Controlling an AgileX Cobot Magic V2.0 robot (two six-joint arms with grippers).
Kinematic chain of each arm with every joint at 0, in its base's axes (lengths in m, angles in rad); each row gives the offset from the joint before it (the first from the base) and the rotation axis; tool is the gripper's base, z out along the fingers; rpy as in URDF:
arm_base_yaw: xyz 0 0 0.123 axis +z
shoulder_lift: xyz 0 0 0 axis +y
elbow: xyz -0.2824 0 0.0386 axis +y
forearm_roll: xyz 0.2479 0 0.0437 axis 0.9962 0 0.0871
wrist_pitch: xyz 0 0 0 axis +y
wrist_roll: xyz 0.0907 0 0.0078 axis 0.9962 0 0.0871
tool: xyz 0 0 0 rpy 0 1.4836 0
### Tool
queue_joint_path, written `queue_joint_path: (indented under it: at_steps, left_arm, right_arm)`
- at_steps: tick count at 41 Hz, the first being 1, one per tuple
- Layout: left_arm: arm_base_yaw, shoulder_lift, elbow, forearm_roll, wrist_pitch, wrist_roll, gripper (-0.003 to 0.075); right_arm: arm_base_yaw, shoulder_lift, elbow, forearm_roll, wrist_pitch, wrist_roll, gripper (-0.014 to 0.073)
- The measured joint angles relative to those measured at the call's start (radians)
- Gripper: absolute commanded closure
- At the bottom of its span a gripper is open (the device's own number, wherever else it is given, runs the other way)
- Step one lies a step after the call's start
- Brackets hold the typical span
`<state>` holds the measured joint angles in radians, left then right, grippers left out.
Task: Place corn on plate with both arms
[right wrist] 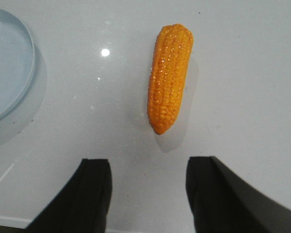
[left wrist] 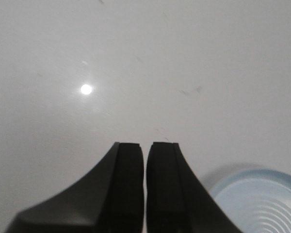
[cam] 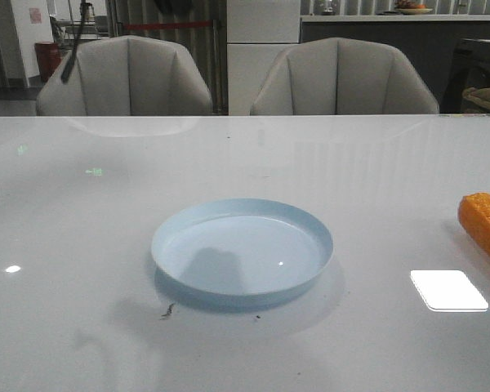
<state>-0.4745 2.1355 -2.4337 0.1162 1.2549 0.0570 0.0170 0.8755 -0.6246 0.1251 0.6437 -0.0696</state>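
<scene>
The corn (right wrist: 169, 77) lies on the worktop (cam: 376, 171), well right of the plate (cam: 242, 247). My right gripper (right wrist: 148, 194) hangs over it, jaws wide and empty; I'd straddle the middle across its width before closing. The left gripper (left wrist: 145, 184) is pressed together beside the plate.

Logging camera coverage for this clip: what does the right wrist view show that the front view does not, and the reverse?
Only the right wrist view shows the whole corn, tapered end toward the open right gripper, which holds nothing. Only the front view shows the whole plate, empty, and two chairs behind the table; there the corn is cut off at the right edge. Both show corn and plate lying apart on the white table.
</scene>
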Motion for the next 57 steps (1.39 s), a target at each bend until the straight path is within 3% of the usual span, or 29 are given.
queue_joint_path:
  at_steps: [8,15,21,28,34,42,50,57]
  left_arm:
    - [0.026,-0.149,-0.028,0.201,0.013,-0.041,0.0591]
    - [0.094,-0.287,-0.021,0.222,0.015,-0.045,0.0591]
    - [0.201,-0.41,0.078,0.229,0.015,-0.047,0.0591]
    - [0.34,-0.572,0.408,0.195,-0.066,-0.047,0.0591]
    - [0.406,-0.769,0.874,0.097,-0.293,-0.047,0.0591]
    - [0.409,-1.07,1.343,0.024,-0.58,-0.047,0.0591]
    - [0.409,-1.275,1.656,-0.041,-0.677,-0.047,0.0591]
    - [0.409,-1.372,1.838,-0.105,-0.709,-0.047,0.0591]
  right_arm:
    - [0.0,0.0,0.0,0.0,0.022,0.0,0.0137]
    - [0.0,0.0,0.0,0.0,0.025,0.0,0.0137]
    - [0.0,0.0,0.0,0.0,0.025,0.0,0.0137]
    - [0.0,0.0,0.0,0.0,0.025,0.0,0.0137]
    - [0.0,0.0,0.0,0.0,0.025,0.0,0.0137]
    - [0.0,0.0,0.0,0.0,0.025,0.0,0.0137]
    - [0.0,0.0,0.0,0.0,0.025,0.0,0.0137]
    - [0.0,0.0,0.0,0.0,0.025,0.0,0.0137]
